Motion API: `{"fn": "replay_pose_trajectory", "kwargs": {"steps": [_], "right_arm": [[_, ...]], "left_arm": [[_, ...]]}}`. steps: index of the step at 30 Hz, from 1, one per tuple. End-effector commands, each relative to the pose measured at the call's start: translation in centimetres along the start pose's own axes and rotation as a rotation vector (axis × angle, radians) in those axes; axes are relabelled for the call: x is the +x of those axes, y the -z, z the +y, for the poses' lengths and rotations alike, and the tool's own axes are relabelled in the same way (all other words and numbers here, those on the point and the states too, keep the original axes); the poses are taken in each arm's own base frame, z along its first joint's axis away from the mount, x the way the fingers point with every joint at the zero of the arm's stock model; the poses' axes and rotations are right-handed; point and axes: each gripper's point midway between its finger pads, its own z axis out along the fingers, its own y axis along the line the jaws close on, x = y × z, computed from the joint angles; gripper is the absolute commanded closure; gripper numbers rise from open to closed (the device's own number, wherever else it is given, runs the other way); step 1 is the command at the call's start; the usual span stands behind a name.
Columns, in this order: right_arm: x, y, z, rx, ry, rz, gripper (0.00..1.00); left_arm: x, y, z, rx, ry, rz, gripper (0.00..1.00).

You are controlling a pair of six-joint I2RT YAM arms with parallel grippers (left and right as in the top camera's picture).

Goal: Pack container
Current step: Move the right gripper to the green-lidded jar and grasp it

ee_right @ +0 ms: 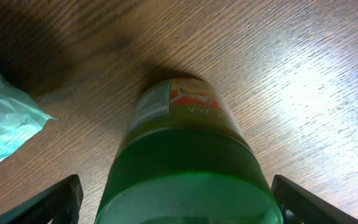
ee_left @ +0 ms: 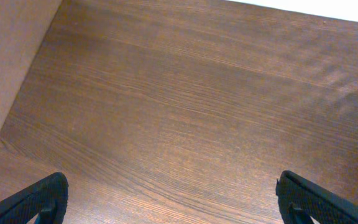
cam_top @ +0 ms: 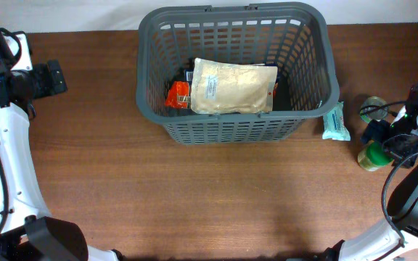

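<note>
Grey lattice basket (cam_top: 227,131) at the far middle of the tabletop (cam_top: 194,199), holding a beige pouch (cam_top: 233,87) and an orange packet (cam_top: 177,95).
Jaws of the right gripper (ee_right: 179,202) stand spread around a green-lidded jar (ee_right: 182,155) at the right; those of the left gripper (ee_left: 169,202) are spread wide over wood.

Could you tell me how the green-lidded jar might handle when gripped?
The jar looks rigid, so it should not deform. Its ribbed green lid probably grips well. Standing upright on the table, it could tip if nudged sideways.
</note>
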Motion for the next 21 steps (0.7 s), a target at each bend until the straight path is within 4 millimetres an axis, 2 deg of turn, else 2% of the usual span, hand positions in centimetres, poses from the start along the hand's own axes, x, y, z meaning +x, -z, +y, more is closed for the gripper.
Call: {"fn": "replay_pose_trajectory", "kwargs": {"steps": [1, 8, 15, 21], "right_arm": [[0.07, -0.35, -0.78, 0.041, -0.021, 0.003, 0.09], [0.05, -0.37, -0.89, 0.048, -0.021, 0.003, 0.15], [-0.06, -0.41, -0.88, 0.047, -0.021, -0.001, 0.16], [-0.01, -0.47, -0.90, 0.048, -0.021, 0.000, 0.28]], "left_arm": [[0.37, -0.32, 0.01, 0.009, 0.017, 0.012, 0.01], [0.37, -0.32, 0.01, 0.009, 0.017, 0.012, 0.01], [0.37, -0.32, 0.01, 0.009, 0.017, 0.012, 0.01], [0.37, -0.32, 0.01, 0.009, 0.017, 0.012, 0.01]]}}
